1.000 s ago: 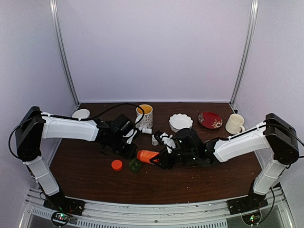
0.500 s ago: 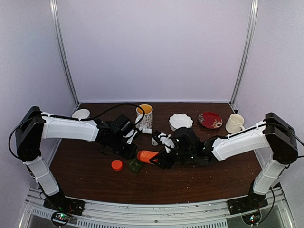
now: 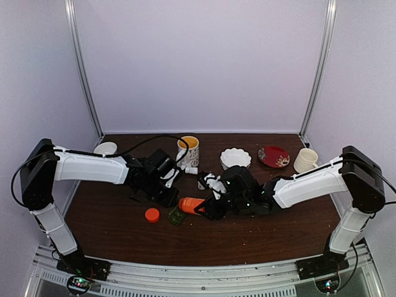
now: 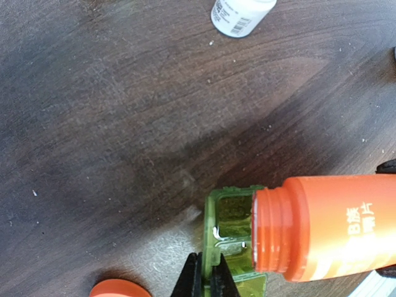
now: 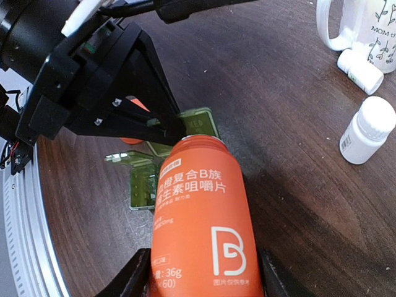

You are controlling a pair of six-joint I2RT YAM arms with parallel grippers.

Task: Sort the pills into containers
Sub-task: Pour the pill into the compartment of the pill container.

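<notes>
The green pill box (image 4: 230,218) lies open on the table, also seen in the top view (image 3: 176,215) and the right wrist view (image 5: 147,185). My left gripper (image 4: 208,279) is shut on its near wall. My right gripper (image 5: 201,275) is shut on the uncapped orange bottle (image 5: 199,216), which lies tilted on its side. The bottle's open mouth (image 4: 263,230) hangs over a box compartment. In the top view the bottle (image 3: 192,203) sits between the left gripper (image 3: 168,199) and the right gripper (image 3: 208,208). No pills show.
The orange cap (image 3: 152,215) lies left of the box. Two small white bottles (image 3: 202,182) (image 3: 190,169) stand or lie behind it, near a patterned mug (image 3: 188,150). Further back are a white bowl (image 3: 236,158), a red plate (image 3: 273,156) and a cream mug (image 3: 305,161).
My right arm has barely moved, keeping the orange bottle's mouth over the pill box. The left arm has stayed put.
</notes>
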